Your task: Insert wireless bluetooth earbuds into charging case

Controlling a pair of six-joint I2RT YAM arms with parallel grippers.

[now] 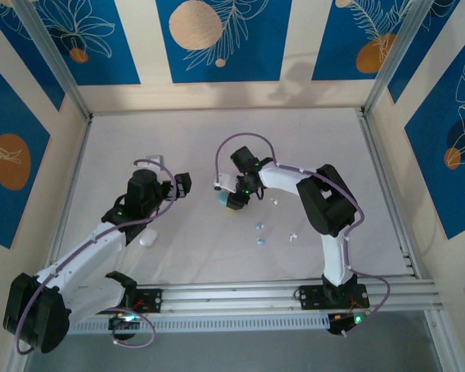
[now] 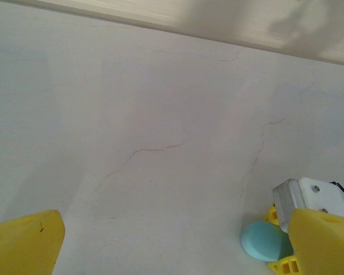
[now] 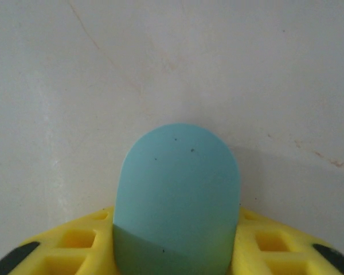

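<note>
My right gripper (image 1: 229, 200) is shut on a light blue oval charging case (image 1: 221, 199) near the table's middle. In the right wrist view the case (image 3: 176, 189) stands out smooth and closed between the yellow fingers (image 3: 74, 243). Two light blue earbuds (image 1: 257, 226) (image 1: 261, 241) and two white earbuds (image 1: 292, 236) (image 1: 275, 201) lie loose on the table right of it. My left gripper (image 1: 180, 184) is open and holds nothing. Its yellow fingers (image 2: 23, 243) stand far apart, and the blue case (image 2: 264, 240) shows beside the right one.
A white oval case (image 1: 147, 239) lies on the table by the left arm's forearm. The white table (image 1: 217, 139) is walled by metal frame posts (image 1: 70, 85) and a rail (image 1: 294, 291) along the near edge.
</note>
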